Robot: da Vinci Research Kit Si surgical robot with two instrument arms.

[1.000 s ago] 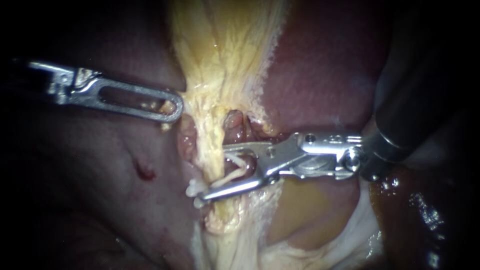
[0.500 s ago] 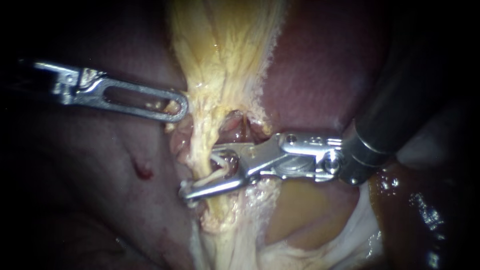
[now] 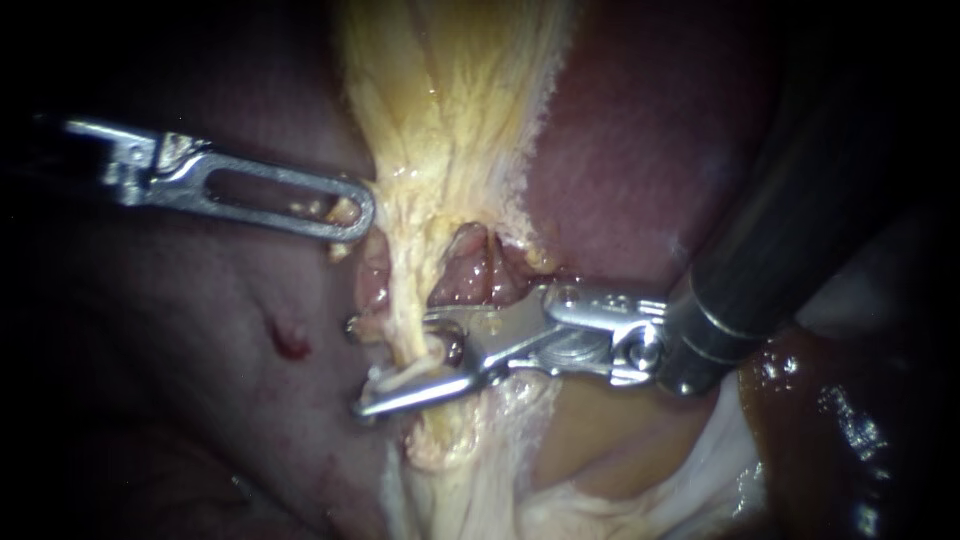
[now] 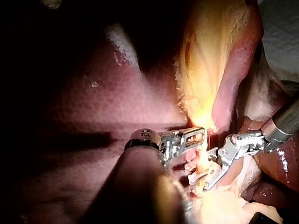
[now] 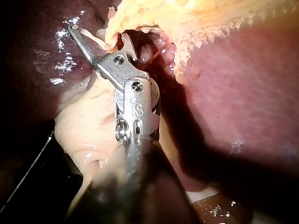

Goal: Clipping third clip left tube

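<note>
Endoscope view is showing the left tube (image 3: 405, 300) hanging below the yellow tissue (image 3: 440, 120). It is a thin, soft, slippery strand and probably tears easily, so gripping it squarely mid-length is looking safest. My right instrument's (image 3: 355, 367) end effector is standing apart astride it, with a white clip (image 3: 405, 378) in the gap. My left instrument's (image 3: 345, 215) end effector is clamping that tissue's edge.

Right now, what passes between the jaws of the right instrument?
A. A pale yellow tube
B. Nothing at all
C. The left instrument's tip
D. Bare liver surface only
A: the right instrument has one jaw on each side of the pale yellow tube, which crosses the gap between them.
</note>
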